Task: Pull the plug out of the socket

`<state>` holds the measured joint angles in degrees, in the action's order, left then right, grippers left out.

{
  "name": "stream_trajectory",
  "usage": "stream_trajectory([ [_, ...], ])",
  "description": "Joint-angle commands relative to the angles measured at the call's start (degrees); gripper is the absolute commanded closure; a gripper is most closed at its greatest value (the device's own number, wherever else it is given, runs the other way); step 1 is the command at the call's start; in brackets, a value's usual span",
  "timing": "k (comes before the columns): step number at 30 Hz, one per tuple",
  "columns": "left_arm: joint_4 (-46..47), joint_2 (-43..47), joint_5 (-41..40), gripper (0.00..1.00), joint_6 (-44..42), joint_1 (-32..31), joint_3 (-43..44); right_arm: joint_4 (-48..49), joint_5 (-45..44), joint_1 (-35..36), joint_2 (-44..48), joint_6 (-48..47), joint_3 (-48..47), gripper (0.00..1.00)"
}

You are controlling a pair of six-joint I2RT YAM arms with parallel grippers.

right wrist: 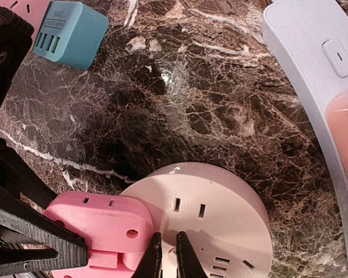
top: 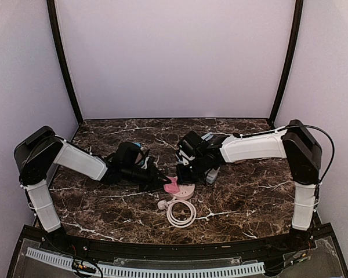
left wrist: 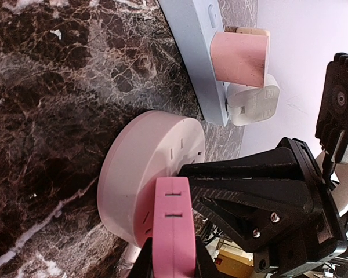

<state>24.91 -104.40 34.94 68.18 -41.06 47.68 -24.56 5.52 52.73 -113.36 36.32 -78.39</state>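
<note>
Jaws of the left gripper (left wrist: pixel 174 258) are closed on the pink rectangular plastic plug (left wrist: pixel 174 220), whose far end lies on the round pale-pink plastic socket disc (left wrist: pixel 142 165). Right gripper (right wrist: pixel 169 253) jaws nearly touch, holding nothing, tips on the disc face beside the plug.

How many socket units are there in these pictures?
2. The round pink socket has a pink plug on it; the long pale power strip lies beside it. More may be hidden.
</note>
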Motion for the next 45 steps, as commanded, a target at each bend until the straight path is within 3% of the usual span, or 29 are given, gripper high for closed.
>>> stream_trajectory([
  [1,9.12,3.78,1.69,1.0,2.19,-0.47,-1.27,-4.51,-2.97,0.4,-4.29,0.03,1.7,0.91],
  [10,16.68,5.87,1.93,1.0,1.7,-0.51,-3.54,-3.77,-2.49,0.44,-4.92,0.01,2.19,0.91],
  [26,17.5,7.73,2.65,1.0,-0.32,-0.32,-2.9,-3.93,-2.23,0.42,-5.18,-0.28,1.81,0.91],
  [35,-3.26,15.2,-2.61,1.0,-8.89,2.78,-0.29,-4.93,-1.33,0.19,-0.57,-2.19,-3.62,0.9],
  [45,-38.65,22.24,-17.14,1.0,-26.31,8.44,15.64,-6.5,-2.42,-0.7,5.66,-5.62,-12.0,0.84],
])
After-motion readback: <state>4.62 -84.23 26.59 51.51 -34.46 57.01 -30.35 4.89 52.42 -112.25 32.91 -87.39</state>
